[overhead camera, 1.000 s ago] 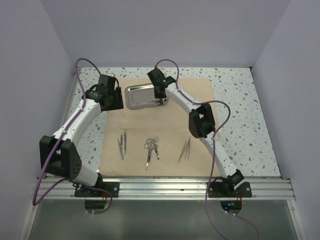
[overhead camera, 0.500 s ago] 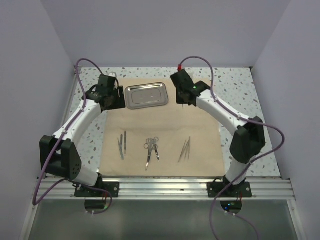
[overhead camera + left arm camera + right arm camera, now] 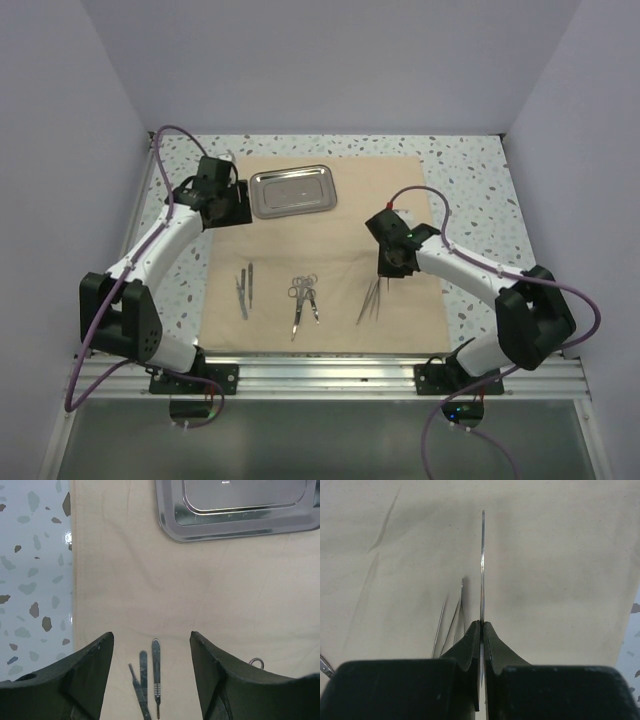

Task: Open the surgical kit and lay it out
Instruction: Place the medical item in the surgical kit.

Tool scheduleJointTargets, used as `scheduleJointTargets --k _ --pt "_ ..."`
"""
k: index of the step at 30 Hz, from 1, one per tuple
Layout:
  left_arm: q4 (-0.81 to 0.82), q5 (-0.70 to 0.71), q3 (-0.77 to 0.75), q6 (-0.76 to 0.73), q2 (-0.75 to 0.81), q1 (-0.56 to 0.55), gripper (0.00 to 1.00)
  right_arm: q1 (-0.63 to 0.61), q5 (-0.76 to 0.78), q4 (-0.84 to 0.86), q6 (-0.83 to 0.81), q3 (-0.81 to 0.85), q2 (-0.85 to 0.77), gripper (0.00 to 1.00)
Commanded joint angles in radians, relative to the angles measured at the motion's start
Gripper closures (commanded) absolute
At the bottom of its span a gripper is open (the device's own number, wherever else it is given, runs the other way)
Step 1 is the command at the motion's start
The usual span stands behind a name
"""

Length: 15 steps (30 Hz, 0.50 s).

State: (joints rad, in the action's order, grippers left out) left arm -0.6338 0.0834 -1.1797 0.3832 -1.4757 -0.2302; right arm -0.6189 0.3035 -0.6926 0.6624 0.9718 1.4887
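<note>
Swinging away from the far end of the cloth (image 3: 330, 235), where it hung beside the tray (image 3: 291, 191) half a second ago, the right arm now reaches over the near right part of the cloth. The right gripper (image 3: 391, 266) hangs just above the pair of tweezers (image 3: 371, 299) lying there. In the right wrist view its fingers (image 3: 470, 640) are clenched on a thin metal tool (image 3: 482, 565). The tool shows edge-on and points forward over the cloth, so its kind cannot be told. The left arm has hardly shifted. The left gripper (image 3: 232, 205) hovers over the far left part of the cloth, just beside the tray's left end, and its fingers (image 3: 100, 655) stand well apart with nothing between them. The cloth lies spread flat on the speckled table (image 3: 470, 200). The shiny tray sits on its far edge and looks bare inside. Along the near half, three groups of tools lie in a row, each apart from the next. Slim flat handles (image 3: 244, 288) are on the left, scissors (image 3: 303, 300) lie in the middle, and the tweezers are on the right. In the left wrist view the slim handles show below and between the open fingers.
</note>
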Motion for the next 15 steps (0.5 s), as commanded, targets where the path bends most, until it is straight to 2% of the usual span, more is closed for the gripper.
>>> scheduleJointTargets --k 1,5,8,9,10,11,12,14,15 --pt "-0.003 0.01 -0.015 0.019 0.051 0.006 0.34 -0.005 -0.017 0.096 0.075 -0.03 -0.084 1.0" --pt "-0.067 0.036 -0.064 0.022 0.06 0.003 0.34 -0.015 -0.035 0.088 0.129 -0.086 -0.123 1.0" --pt "-0.125 0.05 -0.102 0.031 0.074 -0.003 0.35 -0.027 -0.055 0.096 0.149 -0.152 -0.214 1.0" --pt "-0.141 0.053 -0.11 0.042 0.084 -0.003 0.35 -0.03 -0.064 0.093 0.151 -0.166 -0.235 0.94" --pt "-0.156 0.059 -0.118 0.048 0.092 -0.004 0.34 -0.03 -0.072 0.085 0.157 -0.179 -0.275 0.71" --pt "-0.185 0.058 -0.13 0.055 0.101 -0.008 0.34 -0.031 -0.075 0.081 0.161 -0.202 -0.294 0.25" --pt "-0.19 0.059 -0.13 0.068 0.123 -0.009 0.34 -0.035 -0.067 0.055 0.167 -0.209 -0.313 0.15" --pt "-0.222 0.056 -0.135 0.086 0.147 -0.014 0.34 -0.035 -0.052 0.019 0.184 -0.228 -0.392 0.03" --pt "-0.236 0.056 -0.138 0.095 0.167 -0.017 0.34 -0.036 -0.055 -0.016 0.187 -0.229 -0.425 0.01"
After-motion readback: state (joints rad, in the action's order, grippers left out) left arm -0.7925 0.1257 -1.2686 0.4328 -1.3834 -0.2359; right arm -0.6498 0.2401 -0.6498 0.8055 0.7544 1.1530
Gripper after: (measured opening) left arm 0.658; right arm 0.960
